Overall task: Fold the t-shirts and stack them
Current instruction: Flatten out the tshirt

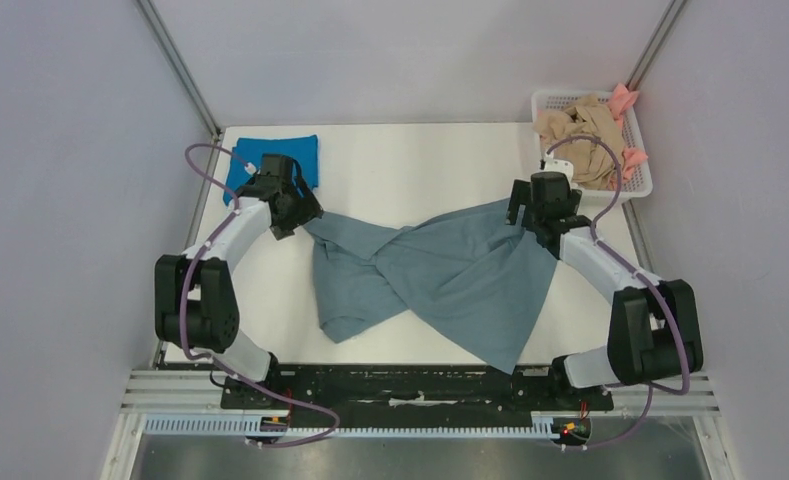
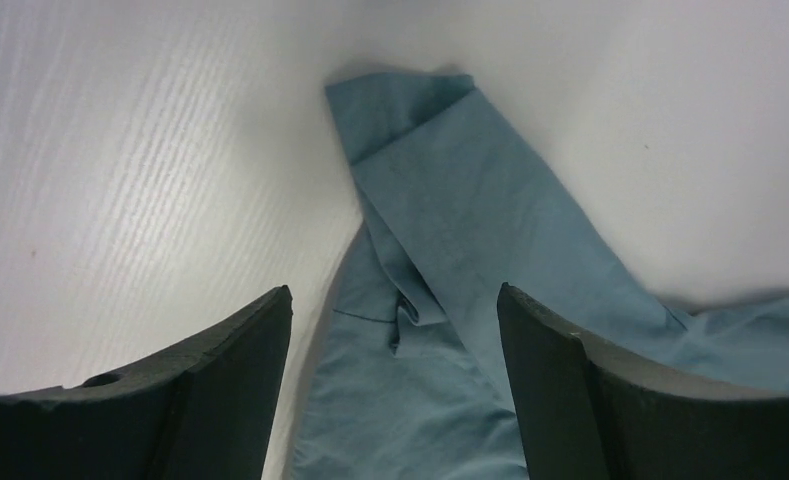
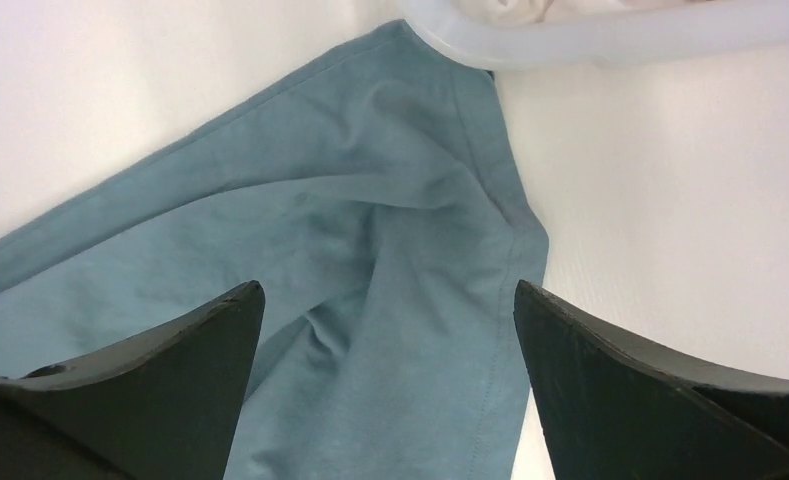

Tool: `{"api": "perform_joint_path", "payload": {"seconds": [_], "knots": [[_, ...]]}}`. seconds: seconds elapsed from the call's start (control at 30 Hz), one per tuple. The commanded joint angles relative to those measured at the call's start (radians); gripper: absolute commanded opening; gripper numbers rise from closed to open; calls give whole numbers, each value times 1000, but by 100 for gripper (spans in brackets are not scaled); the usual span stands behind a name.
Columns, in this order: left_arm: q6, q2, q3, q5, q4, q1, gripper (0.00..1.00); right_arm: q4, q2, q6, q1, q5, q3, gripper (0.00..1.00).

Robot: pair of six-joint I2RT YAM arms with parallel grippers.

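The large dusty grey-blue t-shirt lies crumpled and twisted across the middle of the table. My left gripper is open above its left corner; the cloth lies between and beyond the jaws, not pinched. My right gripper is open above the shirt's upper right corner; the cloth spreads under the spread jaws. A folded bright blue t-shirt lies at the table's far left corner. Beige and pink shirts sit in the basket.
A white plastic basket stands at the far right corner; its rim shows just beyond the right gripper. Grey walls and metal posts surround the white table.
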Motion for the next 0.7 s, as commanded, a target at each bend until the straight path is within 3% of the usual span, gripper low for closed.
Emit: {"api": "perform_joint_path", "payload": {"seconds": [0.0, 0.13, 0.37, 0.67], "knots": [[25, -60, -58, 139, 91, -3, 81, 100, -111, 28, -1, -22, -114, 98], [16, -64, -98, 380, 165, -36, 82, 145, -185, 39, 0, -94, -245, 98], [-50, -51, -170, 357, 215, -217, 83, 171, -280, 59, 0, -138, -341, 98], [-63, -22, -176, 233, 178, -250, 84, 159, -332, 52, -1, -115, -366, 98]]}}
